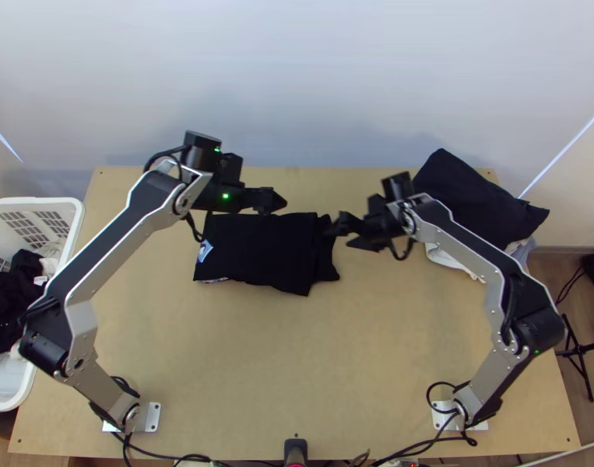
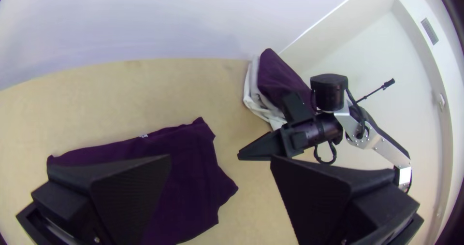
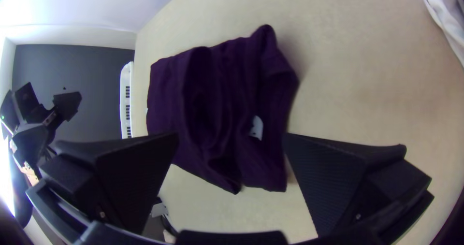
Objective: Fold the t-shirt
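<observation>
Top view: black t-shirt (image 1: 258,249) folded on table (image 1: 297,350), pale print (image 1: 205,251) at 9 o'clock; left gripper (image 1: 278,201) near 12, right gripper (image 1: 342,233) near 3, fingers apart on both. Right wrist view: pale patch (image 3: 256,128) amid folds.

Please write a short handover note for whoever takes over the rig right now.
Left gripper: open, empty, near the t-shirt's far edge.
Right gripper: open, empty, by its right end.
T-shirt: on the table, left of the cloth pile.
Done: folded into a compact bundle.
Left: right end is uneven and rumpled; probably straighten it.
</observation>
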